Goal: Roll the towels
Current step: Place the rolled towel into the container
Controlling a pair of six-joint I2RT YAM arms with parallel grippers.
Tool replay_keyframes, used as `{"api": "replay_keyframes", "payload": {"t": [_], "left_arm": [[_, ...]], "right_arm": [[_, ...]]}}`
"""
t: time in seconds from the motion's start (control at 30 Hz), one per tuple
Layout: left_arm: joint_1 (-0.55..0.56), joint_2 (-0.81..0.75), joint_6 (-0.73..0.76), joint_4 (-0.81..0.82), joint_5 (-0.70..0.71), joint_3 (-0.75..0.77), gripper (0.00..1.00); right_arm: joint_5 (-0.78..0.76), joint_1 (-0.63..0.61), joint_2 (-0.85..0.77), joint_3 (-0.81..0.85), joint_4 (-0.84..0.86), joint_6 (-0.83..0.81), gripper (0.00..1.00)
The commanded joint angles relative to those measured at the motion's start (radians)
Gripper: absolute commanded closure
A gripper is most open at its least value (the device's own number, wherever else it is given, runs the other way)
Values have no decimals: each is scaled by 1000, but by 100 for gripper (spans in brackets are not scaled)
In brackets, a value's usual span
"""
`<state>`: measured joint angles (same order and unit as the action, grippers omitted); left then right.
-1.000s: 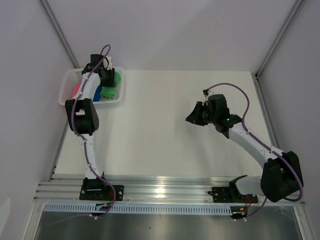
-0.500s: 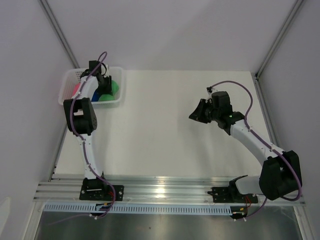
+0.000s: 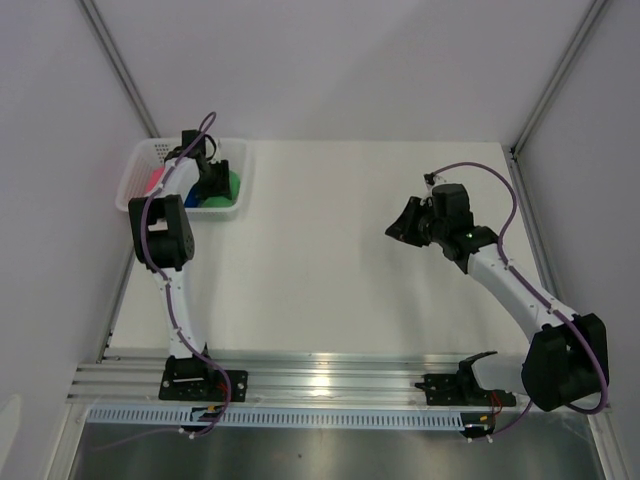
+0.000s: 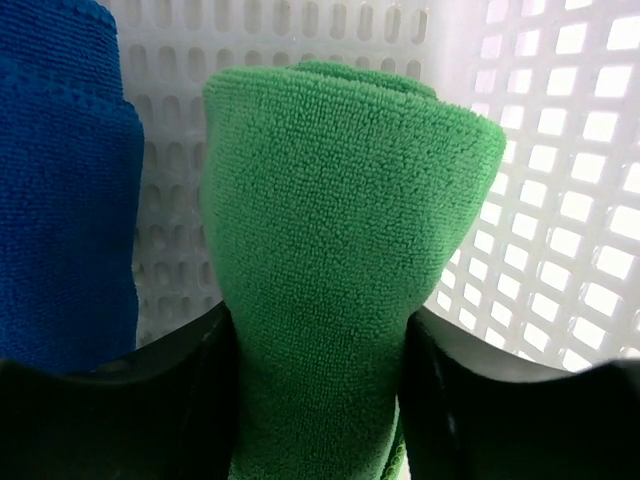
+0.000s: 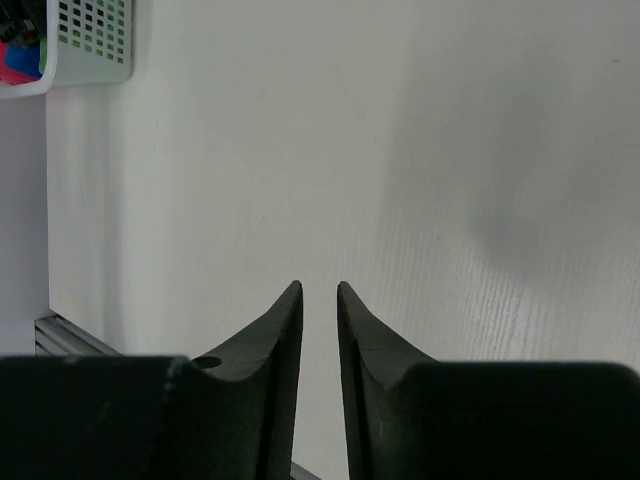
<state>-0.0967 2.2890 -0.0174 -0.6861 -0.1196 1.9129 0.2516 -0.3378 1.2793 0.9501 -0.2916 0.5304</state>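
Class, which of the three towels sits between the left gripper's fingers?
The rolled green towel: the left gripper straddles it; the blue towel lies beside, the pink towel farther off.

My left end effector [image 4: 320, 410] has matt black plastic fingers [image 4: 150, 420] (a faint sheen along their edges). The green towel [image 4: 330, 260] between them is nubbly microfibre cloth, looped and dull. The blue towel [image 4: 60, 200] beside it has the same fuzzy pile. The basket [image 4: 560, 150] is smooth white plastic mesh, slightly glossy. My right end effector [image 5: 319, 300] is the same matt black plastic. The desk [image 5: 400, 150] looks matt white, with a fine grain. The rail [image 3: 330, 375] is bright metal.
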Motion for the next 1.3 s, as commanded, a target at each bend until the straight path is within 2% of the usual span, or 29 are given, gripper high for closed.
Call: {"api": "replay_keyframes", "payload": {"t": [0.0,0.37,0.87,1.27], "left_arm": [[-14,-31,-32,2,-26,17,39],[-14,-56,-21,25,-37,17,32],[3,-168,50,79,-9,-20,25],[3,-114,33,43,-20,-41,27]], "right_arm": [[-5,5,5,38,-4,-6,76],[20,10,17,38,6,-9,74],[71,13,80,81,25,-29,73],[64,22,60,84,2,-38,73]]}}
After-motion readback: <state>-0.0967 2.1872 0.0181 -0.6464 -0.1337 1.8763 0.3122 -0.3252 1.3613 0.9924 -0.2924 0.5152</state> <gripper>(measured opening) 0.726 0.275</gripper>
